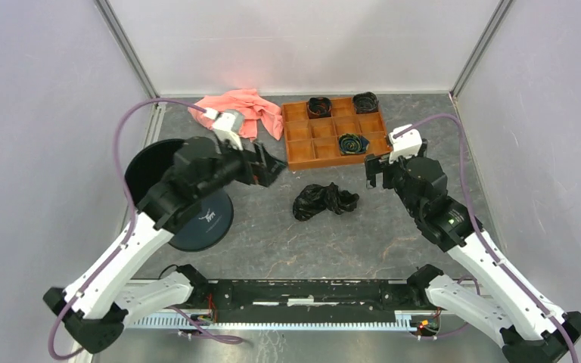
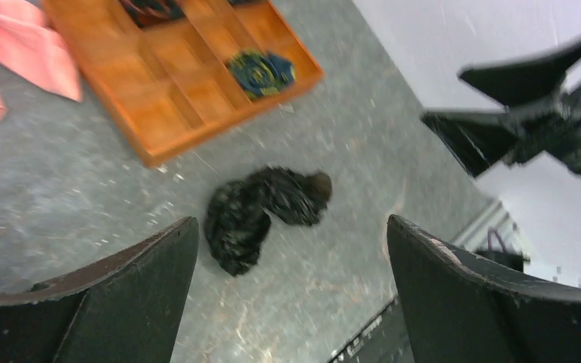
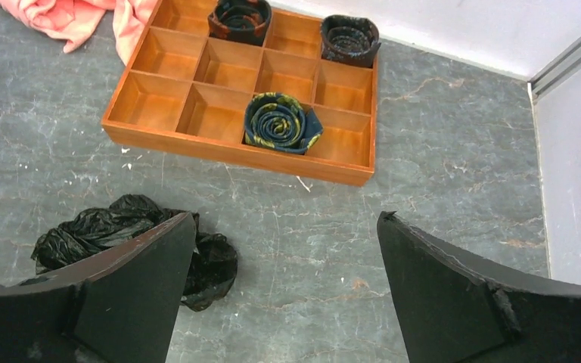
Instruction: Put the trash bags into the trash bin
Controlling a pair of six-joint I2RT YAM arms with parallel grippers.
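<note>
Nearest us, on the left of the table, we see the trash bin standing upright. Its logo-marked lid lies flat beside it, toward the arm bases, and the left arm partly hides it. A little farther in, both grippers hang over the tabletop. The left gripper has its fingers spread wide with nothing between them, and the right gripper is just as wide apart and empty. Between the two we find the trash bag, crumpled on the grey surface, well apart from the bin. Farther back sits the orange tray with three rolled ties in separate compartments. Just beside its left edge lies the pink cloth.
</note>
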